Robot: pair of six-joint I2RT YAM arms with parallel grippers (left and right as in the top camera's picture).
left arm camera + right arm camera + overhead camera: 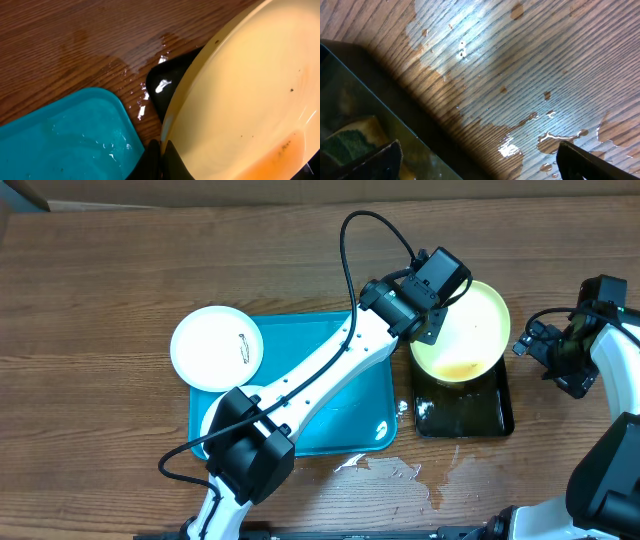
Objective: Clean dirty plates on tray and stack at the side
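Observation:
A pale yellow-green plate (470,330) hangs tilted over the small black tray (470,415), and my left gripper (428,320) is shut on its left rim. In the left wrist view the fingers (172,162) pinch the plate (250,95), and orange liquid (287,150) pools at its low edge. A white plate (217,347) with a small dark smear lies at the teal tray's (340,410) far left corner. Another white plate (208,423) peeks out beneath the left arm. My right gripper (528,346) hovers open to the right of the black tray, holding nothing.
A yellow-green sponge (350,140) lies in murky liquid inside the black tray (375,100). Water is spilled on the wood in front of the trays (390,470) and beneath my right gripper (480,165). The left arm stretches diagonally across the teal tray (65,135).

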